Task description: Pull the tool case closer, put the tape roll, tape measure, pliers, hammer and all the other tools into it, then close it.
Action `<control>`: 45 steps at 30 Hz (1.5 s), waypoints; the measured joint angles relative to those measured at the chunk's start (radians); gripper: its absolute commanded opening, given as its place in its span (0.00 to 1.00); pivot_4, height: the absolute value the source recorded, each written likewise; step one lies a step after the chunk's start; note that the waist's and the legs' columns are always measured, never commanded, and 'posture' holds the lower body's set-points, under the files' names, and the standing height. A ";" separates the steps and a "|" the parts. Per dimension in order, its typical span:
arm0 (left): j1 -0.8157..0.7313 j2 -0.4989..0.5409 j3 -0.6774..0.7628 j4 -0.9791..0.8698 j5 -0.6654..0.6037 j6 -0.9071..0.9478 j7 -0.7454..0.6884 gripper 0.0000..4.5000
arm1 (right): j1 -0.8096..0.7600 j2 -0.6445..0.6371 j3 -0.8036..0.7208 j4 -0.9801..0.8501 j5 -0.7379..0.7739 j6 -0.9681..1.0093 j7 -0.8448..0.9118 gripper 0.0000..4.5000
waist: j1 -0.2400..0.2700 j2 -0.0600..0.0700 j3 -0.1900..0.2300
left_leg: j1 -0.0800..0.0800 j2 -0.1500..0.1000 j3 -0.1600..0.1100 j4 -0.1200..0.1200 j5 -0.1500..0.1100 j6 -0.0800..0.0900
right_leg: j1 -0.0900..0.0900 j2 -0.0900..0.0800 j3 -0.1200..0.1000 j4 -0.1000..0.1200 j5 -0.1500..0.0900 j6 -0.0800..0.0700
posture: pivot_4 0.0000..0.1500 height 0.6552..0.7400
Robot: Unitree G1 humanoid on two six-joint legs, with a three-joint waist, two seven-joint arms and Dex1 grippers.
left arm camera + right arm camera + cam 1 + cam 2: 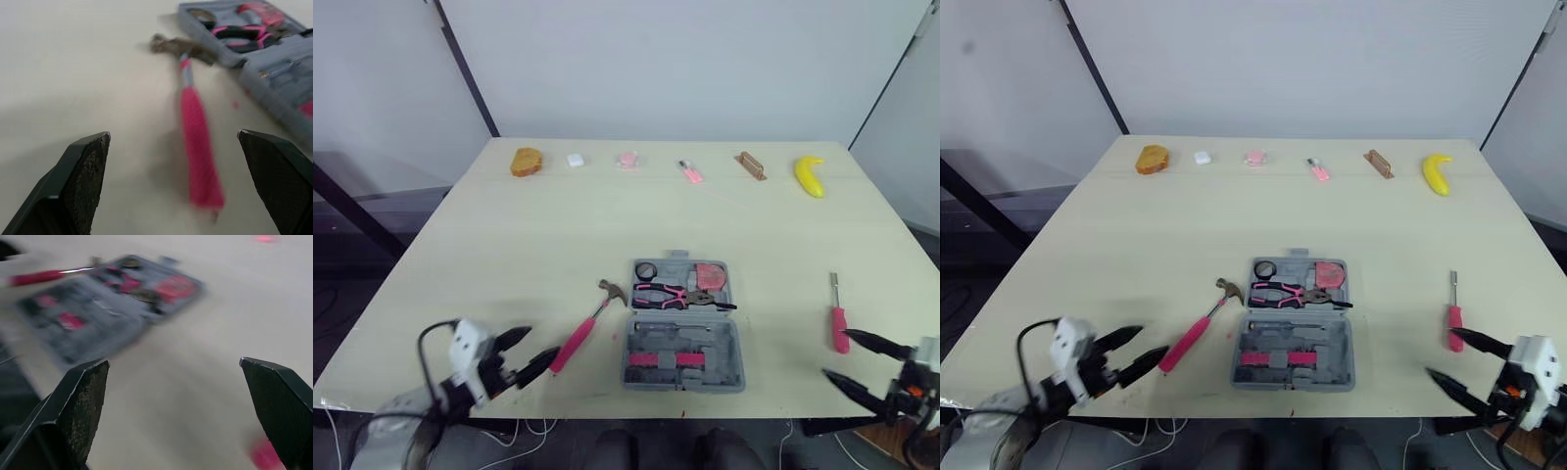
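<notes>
Left gripper [540, 345] spread wide at the table's near edge; hammer [582, 328] just ahead, pink handle end nearest it, long axis slanting away toward the open tool case [685, 345] (mid near edge); screwdriver [839, 318] beside the right gripper [837, 353], also spread

The pale table [509, 245] bears an open tool case [685, 354], hammer [576, 340], screwdriver [840, 328] and banana [810, 176].

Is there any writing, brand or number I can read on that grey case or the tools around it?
None readable. The open grey plastic tool case and pink-handled hammer show no legible text; any label on the pink tape measure is too small to read.
</notes>
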 measured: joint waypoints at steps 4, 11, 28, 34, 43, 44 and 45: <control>-0.175 0.051 -0.100 -0.081 0.040 0.246 0.128 0.98 | -0.094 -0.066 0.071 -0.098 0.023 0.069 0.020 1.00 | -0.004 0.000 0.000 | 0.000 0.000 -0.001 0.000 0.000 0.000 | 0.000 0.003 0.000 0.000 0.000 0.000 | 1.00 1.00; -0.373 0.004 -0.290 -0.059 0.144 0.475 0.290 0.94 | -0.286 -0.106 0.174 -0.231 0.074 0.222 -0.029 1.00 | -0.004 -0.001 0.002 | -0.004 -0.001 -0.004 0.000 0.000 0.000 | -0.002 0.005 -0.002 0.000 0.001 0.000 | 1.00 1.00; -0.436 -0.098 -0.384 -0.014 0.213 0.538 0.403 0.46 | -0.329 -0.125 0.177 -0.354 0.118 0.376 -0.139 1.00 | 0.004 -0.002 0.002 | -0.013 -0.002 -0.008 0.006 0.000 0.000 | -0.008 0.004 -0.005 0.003 0.001 0.000 | 1.00 1.00; -0.481 -0.139 -0.394 0.051 0.249 0.512 0.422 0.46 | -0.332 -0.127 0.177 -0.364 0.126 0.397 -0.156 1.00 | 0.009 -0.001 0.001 | -0.013 -0.002 -0.008 0.014 0.000 0.000 | -0.007 0.004 -0.006 0.008 0.001 0.000 | 1.00 1.00; -0.492 -0.168 -0.392 0.105 0.281 0.452 0.427 0.01 | -0.340 -0.127 0.178 -0.368 0.126 0.410 -0.174 1.00 | 0.020 -0.001 0.001 | -0.012 -0.003 -0.007 0.016 0.000 0.000 | -0.007 0.004 -0.005 0.012 0.001 0.000 | 1.00 1.00; -0.492 -0.169 -0.391 0.109 0.282 0.445 0.425 0.01 | -0.343 -0.127 0.178 -0.368 0.126 0.410 -0.175 1.00 | 0.021 -0.001 0.001 | -0.012 -0.003 -0.007 0.016 0.000 0.000 | -0.007 0.004 -0.005 0.012 0.001 0.000 | 1.00 1.00; -0.492 -0.169 -0.391 0.116 0.284 0.432 0.420 0.01 | -0.347 -0.127 0.178 -0.368 0.126 0.410 -0.176 1.00 | 0.021 -0.001 0.001 | -0.012 -0.003 -0.007 0.016 0.000 0.000 | -0.007 0.004 -0.005 0.012 0.001 0.000 | 1.00 1.00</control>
